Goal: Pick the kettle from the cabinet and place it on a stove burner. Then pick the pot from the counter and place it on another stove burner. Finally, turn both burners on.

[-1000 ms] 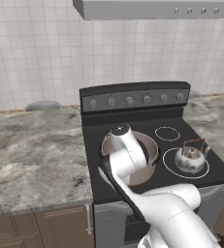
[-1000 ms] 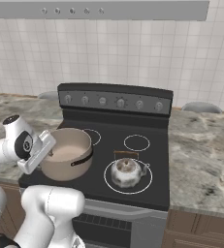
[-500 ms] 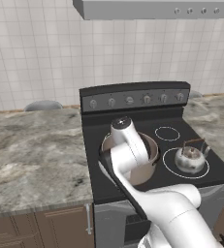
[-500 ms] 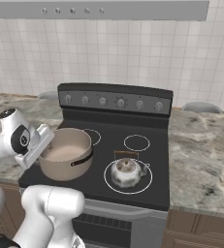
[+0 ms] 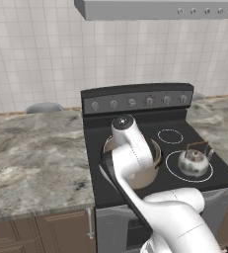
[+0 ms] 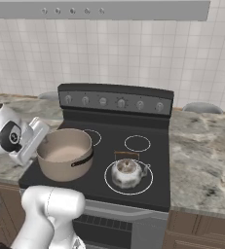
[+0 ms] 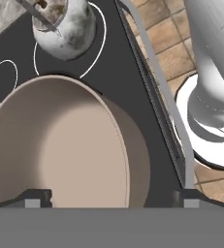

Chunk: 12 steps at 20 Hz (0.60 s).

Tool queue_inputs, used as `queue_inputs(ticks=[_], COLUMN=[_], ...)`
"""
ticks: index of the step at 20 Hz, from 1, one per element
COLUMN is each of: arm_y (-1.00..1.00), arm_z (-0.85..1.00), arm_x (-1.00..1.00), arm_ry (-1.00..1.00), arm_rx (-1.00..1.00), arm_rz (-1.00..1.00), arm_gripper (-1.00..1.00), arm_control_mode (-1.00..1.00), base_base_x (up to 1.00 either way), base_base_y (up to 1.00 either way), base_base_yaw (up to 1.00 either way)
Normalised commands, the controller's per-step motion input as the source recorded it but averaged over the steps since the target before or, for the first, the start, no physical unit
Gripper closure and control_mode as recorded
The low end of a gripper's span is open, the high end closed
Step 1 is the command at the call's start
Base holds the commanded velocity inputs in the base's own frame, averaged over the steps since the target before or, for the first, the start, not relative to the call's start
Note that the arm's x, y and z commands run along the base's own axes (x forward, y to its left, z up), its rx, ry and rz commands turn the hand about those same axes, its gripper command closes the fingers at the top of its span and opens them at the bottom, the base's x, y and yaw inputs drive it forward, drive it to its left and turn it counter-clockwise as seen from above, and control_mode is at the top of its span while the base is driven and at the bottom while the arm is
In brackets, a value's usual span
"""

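On the stove [image 6: 148,192] my tool [image 7: 111,197] has just spread its jaws wide and risen off the pot [image 6: 65,153], which now sits alone on the front left burner, free of my fingertips [image 7: 36,197]. With the kettle [image 6: 127,172] already on the burner beside it, I judge both placements done; only the knobs [image 6: 121,103] remain.

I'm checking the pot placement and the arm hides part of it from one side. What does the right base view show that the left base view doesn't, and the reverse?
Right base view: the pot's whole rim and black side handle, the open end effector beside its left wall.
Left base view: the arm covers most of the pot; more counter left of the stove.
Both: the kettle on a front burner.
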Motion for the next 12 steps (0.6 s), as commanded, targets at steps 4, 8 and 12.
queue_inputs(ticks=[4,8,12], arm_y=[0.00,0.01,0.01], arm_z=[0.31,0.37,0.37], arm_x=[-0.09,-0.01,0.00], arm_ry=[-0.04,-0.01,0.00], arm_rx=[-0.06,-0.07,-0.07], arm_rz=[0.05,0.08,0.10], arm_gripper=[-1.00,-1.00,-1.00], arm_control_mode=[-1.00,-1.00,-1.00], base_base_x=[0.00,0.00,0.00], base_base_y=[0.00,0.00,0.00], base_base_yaw=[0.00,0.00,0.00])
